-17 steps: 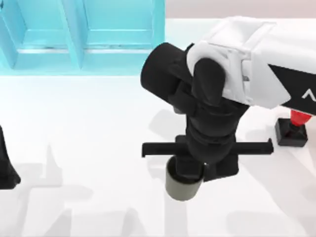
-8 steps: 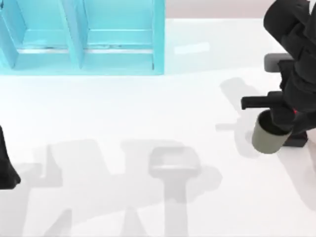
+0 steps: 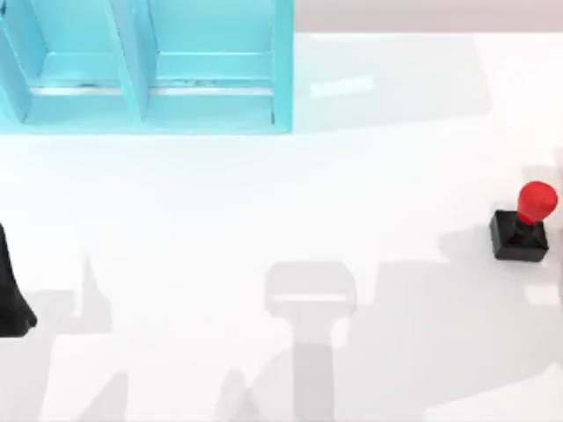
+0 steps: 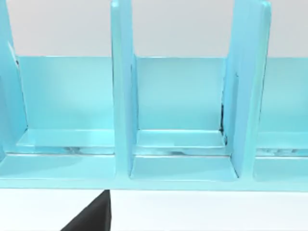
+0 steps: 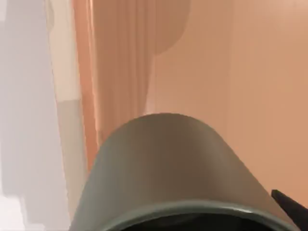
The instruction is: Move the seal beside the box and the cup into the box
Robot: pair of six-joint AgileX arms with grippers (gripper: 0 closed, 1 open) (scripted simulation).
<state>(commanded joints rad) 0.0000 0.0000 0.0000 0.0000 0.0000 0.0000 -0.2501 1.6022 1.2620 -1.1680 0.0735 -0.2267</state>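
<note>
Top view: the seal (image 3: 522, 225) stands upright near the desk's right edge, well apart from the blue box (image 3: 211, 105) at the far left corner. The right arm, over mid-desk a second ago with the cup, has swung off past the right edge. Right wrist view: the cup (image 5: 183, 168) sits close under the camera, apparently carried; finger state cannot be told. Left arm (image 3: 10, 299) is parked at the left edge. Neither object is placed yet.

Olive-grey cup (image 5: 166, 168) looms close at lower centre of frame, rim toward camera, dark interior at bottom edge; peach-orange backdrop w/ pale grey band at left; black sliver at lower right.
</note>
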